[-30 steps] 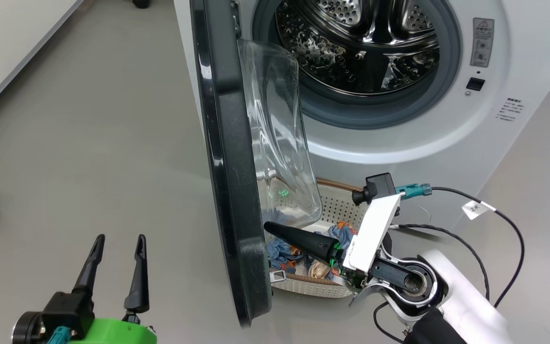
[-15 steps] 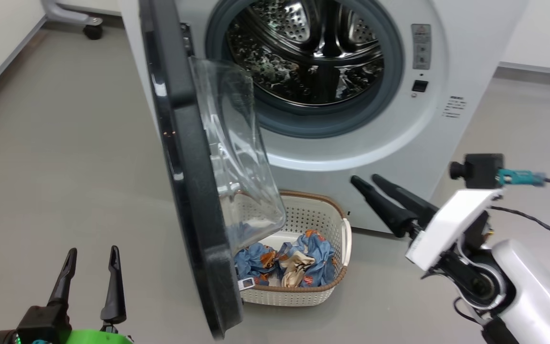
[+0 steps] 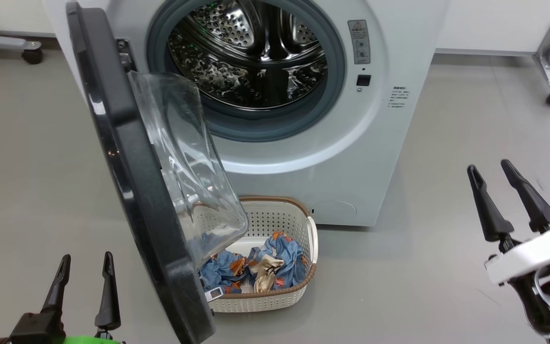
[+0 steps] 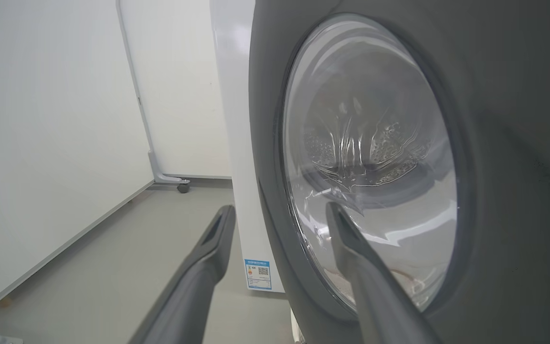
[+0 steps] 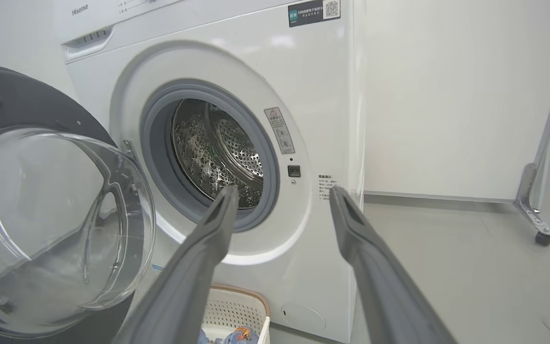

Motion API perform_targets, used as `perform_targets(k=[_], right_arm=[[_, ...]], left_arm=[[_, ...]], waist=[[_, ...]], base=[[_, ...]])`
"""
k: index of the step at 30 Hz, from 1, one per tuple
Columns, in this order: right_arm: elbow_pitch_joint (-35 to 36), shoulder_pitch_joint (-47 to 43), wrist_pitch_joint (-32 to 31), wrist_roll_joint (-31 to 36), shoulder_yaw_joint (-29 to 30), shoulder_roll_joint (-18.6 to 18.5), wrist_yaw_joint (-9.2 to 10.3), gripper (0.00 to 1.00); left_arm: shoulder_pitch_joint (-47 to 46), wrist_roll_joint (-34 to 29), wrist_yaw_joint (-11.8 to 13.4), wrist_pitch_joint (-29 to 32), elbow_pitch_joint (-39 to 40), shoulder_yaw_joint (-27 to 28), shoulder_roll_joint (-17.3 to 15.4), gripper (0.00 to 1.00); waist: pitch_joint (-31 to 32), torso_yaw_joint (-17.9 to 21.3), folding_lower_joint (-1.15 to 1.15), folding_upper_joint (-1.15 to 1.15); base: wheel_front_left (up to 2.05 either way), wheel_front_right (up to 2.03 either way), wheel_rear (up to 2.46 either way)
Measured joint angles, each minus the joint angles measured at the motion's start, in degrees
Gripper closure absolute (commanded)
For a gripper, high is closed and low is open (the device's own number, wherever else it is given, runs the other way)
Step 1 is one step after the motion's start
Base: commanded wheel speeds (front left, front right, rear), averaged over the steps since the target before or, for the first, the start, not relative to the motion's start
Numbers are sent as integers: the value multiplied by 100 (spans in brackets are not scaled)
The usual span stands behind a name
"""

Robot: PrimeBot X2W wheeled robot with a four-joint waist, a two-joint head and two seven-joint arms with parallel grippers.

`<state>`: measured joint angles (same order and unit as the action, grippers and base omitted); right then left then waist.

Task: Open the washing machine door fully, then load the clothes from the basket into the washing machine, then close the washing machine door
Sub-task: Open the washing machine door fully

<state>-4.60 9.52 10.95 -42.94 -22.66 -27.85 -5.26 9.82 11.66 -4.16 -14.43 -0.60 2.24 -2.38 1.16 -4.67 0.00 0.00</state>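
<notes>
The washing machine (image 3: 332,157) stands with its steel drum (image 3: 246,52) bare. The washing machine door (image 3: 127,167) stands swung out toward me, edge on, its glass bowl (image 3: 184,167) hanging over the basket (image 3: 311,239). On the floor in front of the machine, that basket holds the clothes (image 3: 280,258), blue with some cream. My left gripper (image 3: 87,257) is open and empty left of the door, facing its outer side (image 4: 370,157). My right gripper (image 3: 488,165) is open and empty, far right of the basket, pointing at the machine's front (image 5: 322,95).
Castered metal frame legs stand at the back right (image 3: 549,81) and back left (image 3: 31,55). A white wall (image 4: 41,143) runs along the left. Grey floor (image 3: 423,267) lies between the basket and my right arm.
The head camera has shifted. My right gripper, shut at the inner side of the door a second ago, has come away with nothing in it, opened and drawn back to the right.
</notes>
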Motion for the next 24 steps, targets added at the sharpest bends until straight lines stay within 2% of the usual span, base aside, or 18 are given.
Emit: perform_targets(k=[3,10,15,19,24], right_arm=[[-180,-354,458,379,15,-103,267,0],[-390,-904,434,743,170,-41,721,0],[-468,-1267,400,978,412,187,994,0],[-257,-1391,394,1204,935,506,1095,0],[-215,-1751,394,1455,1212,805,1102,0]], left_arm=[[24,-8,-1,0,-1,11,0,0],[84,-88,-4,0,-31,41,0,0],[96,-151,-9,-1,-57,55,-1,0],[104,-149,-9,0,-62,87,0,0],[108,-149,-9,0,-63,102,0,0]], waist=[[10,146,0,0],[2,238,0,0],[-13,226,0,0],[-28,209,0,0],[-50,189,0,0]], base=[[0,0,0],[0,0,0],[0,0,0],[0,0,0],[0,0,0]])
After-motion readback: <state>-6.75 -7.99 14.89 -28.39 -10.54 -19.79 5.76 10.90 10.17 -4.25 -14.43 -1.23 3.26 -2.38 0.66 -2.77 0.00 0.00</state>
